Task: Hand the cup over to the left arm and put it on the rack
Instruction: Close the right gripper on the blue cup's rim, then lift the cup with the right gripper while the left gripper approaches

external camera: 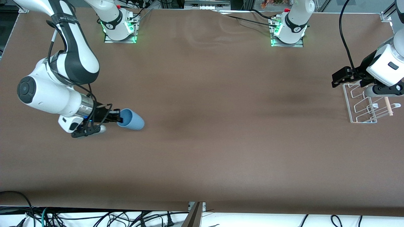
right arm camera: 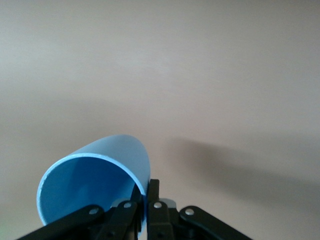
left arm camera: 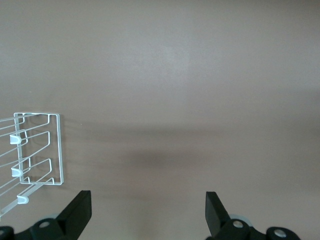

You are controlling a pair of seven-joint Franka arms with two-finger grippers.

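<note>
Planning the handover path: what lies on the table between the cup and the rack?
Only bare brown table shows between the cup, pinched by its rim, and the rack, as the front view shows.

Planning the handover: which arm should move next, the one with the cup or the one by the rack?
The right: its gripper is shut on the cup's rim. The left gripper waits open above the rack.

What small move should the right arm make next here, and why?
Probably carry the lifted cup toward the table's middle. The right gripper is shut on its rim, the cup tipped on its side, while the left gripper waits with jaws open over the rack at the left arm's end.
</note>
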